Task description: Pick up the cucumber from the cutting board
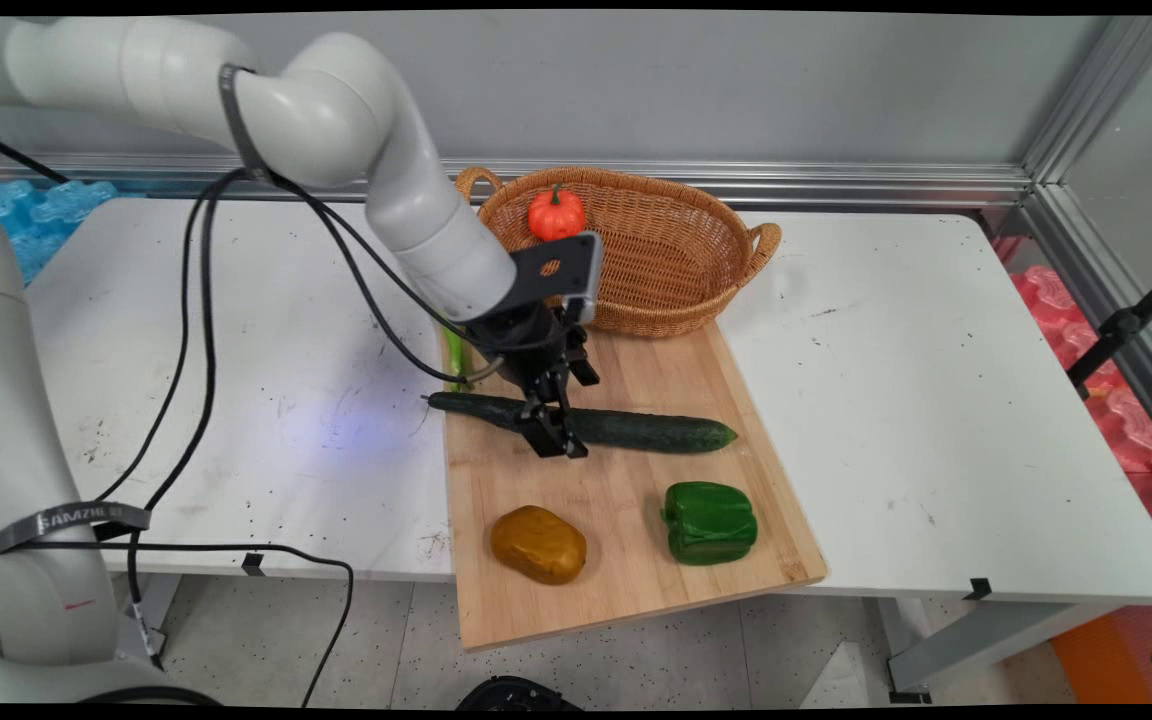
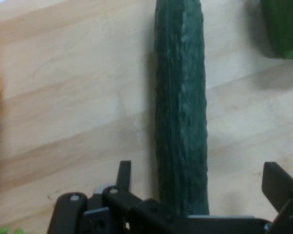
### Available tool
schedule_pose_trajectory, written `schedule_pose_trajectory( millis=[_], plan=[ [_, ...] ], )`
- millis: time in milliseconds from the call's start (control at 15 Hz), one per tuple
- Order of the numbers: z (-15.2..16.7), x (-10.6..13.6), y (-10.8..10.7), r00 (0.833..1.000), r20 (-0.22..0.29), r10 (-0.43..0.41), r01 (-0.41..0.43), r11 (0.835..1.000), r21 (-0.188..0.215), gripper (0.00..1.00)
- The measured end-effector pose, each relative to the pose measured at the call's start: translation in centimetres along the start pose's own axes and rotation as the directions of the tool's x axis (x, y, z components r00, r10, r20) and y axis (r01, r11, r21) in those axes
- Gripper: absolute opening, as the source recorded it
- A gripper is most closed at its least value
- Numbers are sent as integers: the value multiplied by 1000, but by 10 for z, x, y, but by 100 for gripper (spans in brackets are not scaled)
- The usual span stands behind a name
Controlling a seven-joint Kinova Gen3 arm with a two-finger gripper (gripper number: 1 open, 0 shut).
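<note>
Here, a long dark green cucumber [image 1: 626, 428] lies flat across the middle of a wooden cutting board [image 1: 636, 560], its stem end poking past the board's left edge onto the white table [image 1: 936, 400] and its other end pointing right. The black two-finger gripper [image 1: 554, 440] is lowered over the cucumber left of its middle, jaws spread to either side of it. In the hand view the cucumber [image 2: 181, 122] runs up the middle of the frame between the two fingers [image 2: 278, 183], with board [image 2: 78, 97] visible on both sides of it; whether the pads touch the skin cannot be told.

On the near part of the board, well apart from the cucumber, sit a brown potato [image 1: 538, 543] on the left and a green bell pepper [image 1: 709, 521] on the right; a corner of the pepper [image 2: 283, 27] shows at the upper right of the hand view. A thin light green vegetable [image 1: 454, 358], mostly hidden behind the arm, lies at the board's far left edge.

Beyond the board's far end stands an oval wicker basket [image 1: 676, 250] with two handles, touching or just beside the board. Inside it, toward its left, rests a small orange pumpkin [image 1: 556, 213]. Black cables [image 1: 198, 330] hang from the arm over the table's left side.
</note>
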Motion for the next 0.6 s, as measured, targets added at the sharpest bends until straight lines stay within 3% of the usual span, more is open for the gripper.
schedule_pose_trajectory(
  millis=[267,333,600],
  plan=[
    [16,5,-3,1000,13,11,-11,1000,-2,100],
    [18,6,-4,1000,13,15,-15,1000,-2,0],
    [20,10,-7,999,12,31,-31,1000,2,0]
  ],
)
